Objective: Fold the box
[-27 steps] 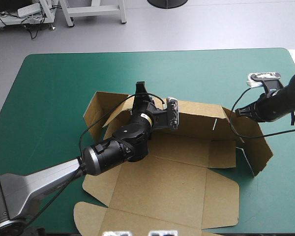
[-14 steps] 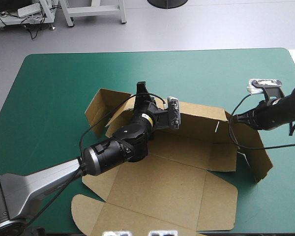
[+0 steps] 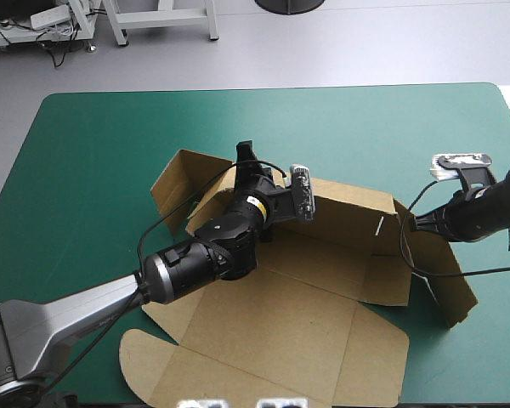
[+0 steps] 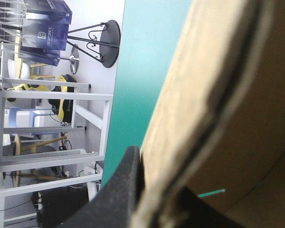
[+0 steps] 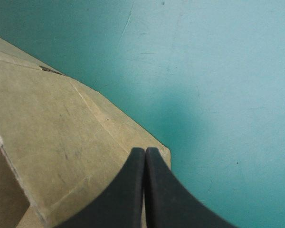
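The brown box (image 3: pixel 306 297) lies spread open mid-table, its far wall raised and its lid flat toward the near edge. My left gripper (image 3: pixel 246 166) is at the left end of that far wall. In the left wrist view the left gripper (image 4: pixel 159 183) is shut on the box (image 4: pixel 237 95), the board's edge rising between the black fingers (image 4: pixel 126 190). My right gripper (image 3: pixel 411 223) is at the wall's right end, by the right side flap (image 3: pixel 450 285). In its own view the right gripper (image 5: pixel 145 153) is shut, its tip over a corner of a brown flap (image 5: pixel 52 128).
Bare teal-green cover (image 3: pixel 110 144) runs along the far and left sides of the table. The lid's rounded flap (image 3: pixel 140 361) reaches close to the near edge. A side flap (image 3: pixel 174 183) stands up at the box's far left corner.
The box has slid and turned a little toward the near right. My right gripper moved nearer with the side flap. The left gripper stayed on the far wall.
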